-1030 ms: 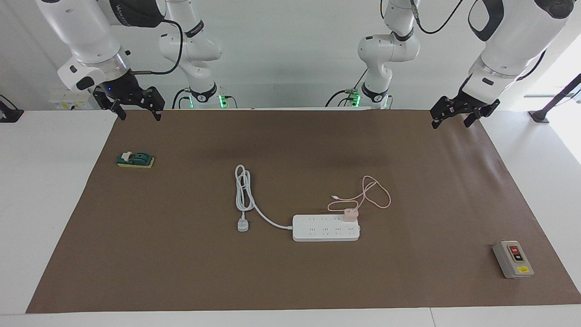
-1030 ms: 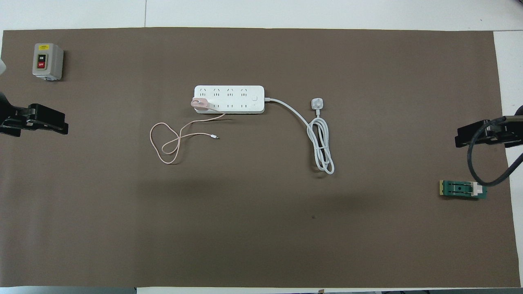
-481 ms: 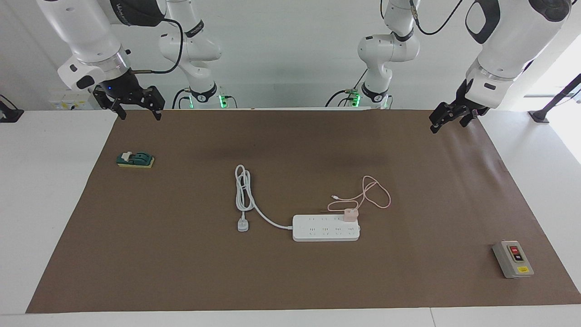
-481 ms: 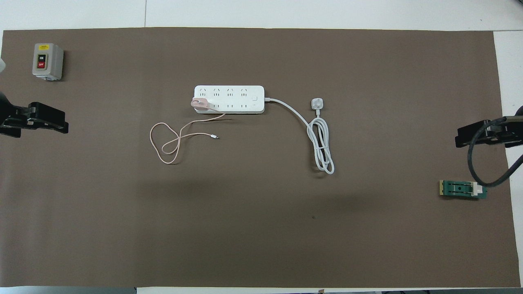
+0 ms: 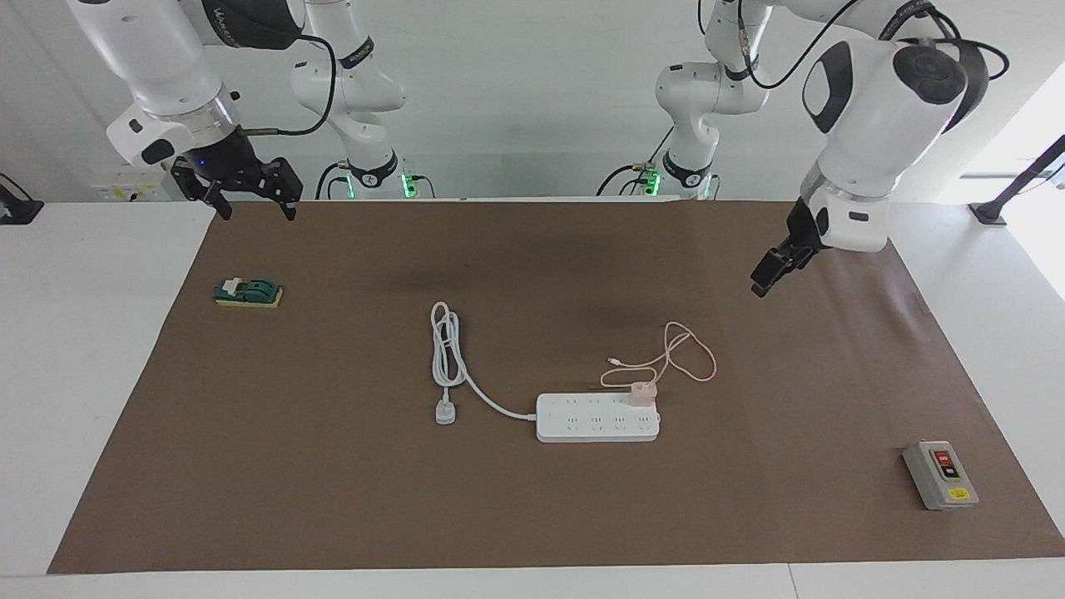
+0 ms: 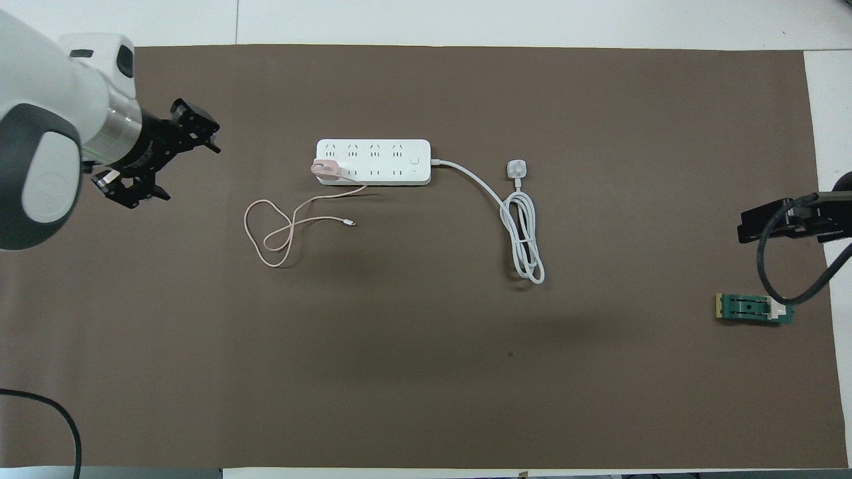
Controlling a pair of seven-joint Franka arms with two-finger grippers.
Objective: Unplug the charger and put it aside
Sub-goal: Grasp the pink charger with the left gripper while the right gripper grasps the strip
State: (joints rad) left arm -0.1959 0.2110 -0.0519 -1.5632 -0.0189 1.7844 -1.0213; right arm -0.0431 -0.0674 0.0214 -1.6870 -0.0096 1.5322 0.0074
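The pale pink charger [image 5: 641, 393] is plugged into the end socket of the white power strip [image 5: 597, 418] that lies toward the left arm's end. It also shows in the overhead view [image 6: 325, 167] on the strip [image 6: 373, 161]. Its thin pink cable [image 5: 691, 358] loops loosely on the mat beside the strip, nearer the robots, and shows from above too [image 6: 269, 229]. My left gripper [image 5: 761, 279] is open and empty in the air over the mat, well apart from the charger [image 6: 190, 171]. My right gripper [image 5: 250, 204] is open and waits at its end of the table [image 6: 752, 226].
The strip's thick white cord [image 5: 449, 353] and plug [image 5: 446, 413] lie toward the right arm's end. A grey switch box [image 5: 940, 474] sits near the mat's corner at the left arm's end. A small green block [image 5: 248, 293] lies under the right arm's side.
My left arm has swung in from the table's end and lowered over the mat, toward the charger's cable. The right arm has barely moved. The charger stays plugged in.
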